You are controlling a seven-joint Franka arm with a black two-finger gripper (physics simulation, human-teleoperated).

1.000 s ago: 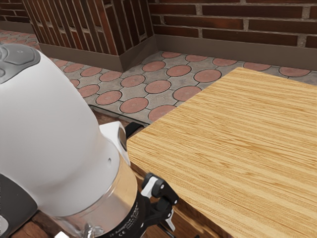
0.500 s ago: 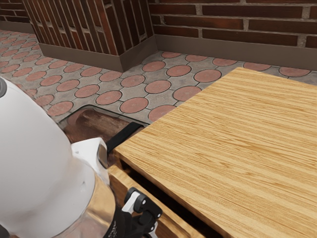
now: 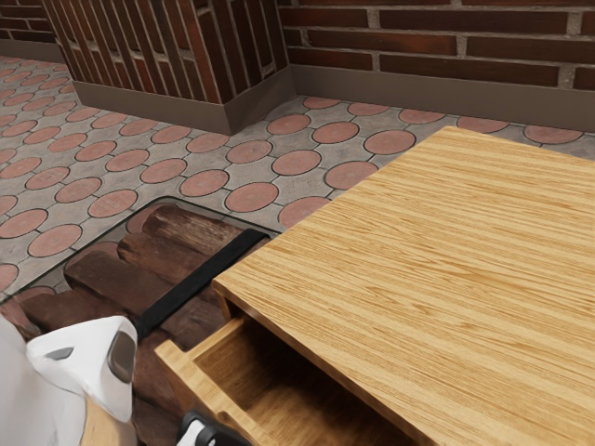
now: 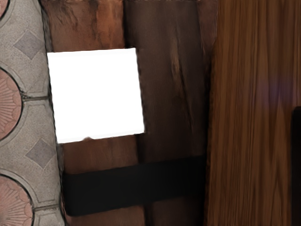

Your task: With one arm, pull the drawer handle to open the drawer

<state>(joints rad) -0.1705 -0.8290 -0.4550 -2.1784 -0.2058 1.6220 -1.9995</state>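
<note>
The light wooden cabinet (image 3: 437,260) fills the exterior view's right. Its drawer (image 3: 251,376) stands pulled out toward the lower left, with its bare wooden inside showing under the top's edge. My white hand (image 3: 84,381) is at the lower left corner, just in front of the drawer's front wall (image 3: 181,367). A black piece of my gripper (image 3: 206,433) shows at the bottom edge, beside that front wall. The handle is hidden below the picture's edge. In the wrist view, the wooden drawer front (image 4: 249,117) runs close beside the hand.
Brick walls (image 3: 437,37) stand behind. The floor of round red pavers (image 3: 232,158) surrounds a dark plank patch (image 3: 121,269) crossed by a black strip (image 3: 200,279). A white square (image 4: 96,94) lies on the planks under my hand.
The drawer has slid out from shut to well open. My arm has drawn back toward the exterior view's lower left, uncovering the planks and the black strip.
</note>
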